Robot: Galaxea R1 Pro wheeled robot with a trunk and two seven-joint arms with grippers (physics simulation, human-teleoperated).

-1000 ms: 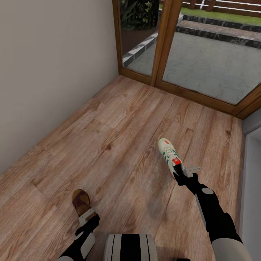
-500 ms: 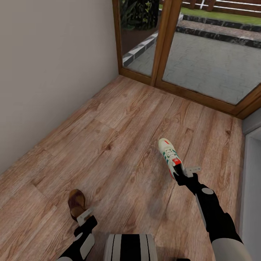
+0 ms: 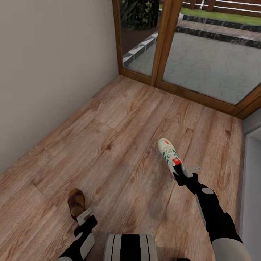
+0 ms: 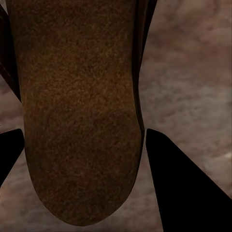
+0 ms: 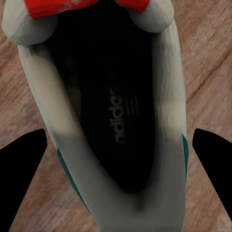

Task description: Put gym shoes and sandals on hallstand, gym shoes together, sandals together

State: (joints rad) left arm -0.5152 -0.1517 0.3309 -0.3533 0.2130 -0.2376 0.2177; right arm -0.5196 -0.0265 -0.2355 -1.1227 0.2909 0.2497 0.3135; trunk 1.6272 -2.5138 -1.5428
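Note:
In the head view a brown sandal (image 3: 76, 202) sits low on the left, just over the wood-plank corridor floor (image 3: 119, 137), with my left gripper (image 3: 84, 214) shut on its near end. In the left wrist view the sandal's (image 4: 77, 111) footbed lies between the two dark fingers of the left gripper (image 4: 84, 133), both touching its sides. A cream gym shoe (image 3: 168, 155) with green stripes and a red-orange tongue is held at the heel by my right gripper (image 3: 184, 172). In the right wrist view the gym shoe's (image 5: 43, 96) opening sits between the fingers of the right gripper (image 5: 120, 133).
A plain wall (image 3: 47, 72) runs along the left. Wood-framed glass doors (image 3: 163, 43) close the far end. A pale grey unit's edge (image 3: 253, 174) stands at the right border. My trunk (image 3: 130, 246) shows at the bottom middle.
One second ago the sandal lay flatter and a bit further right; my left gripper shifted it left and tilted it. Over the last half second nothing moved. The right arm stayed still.

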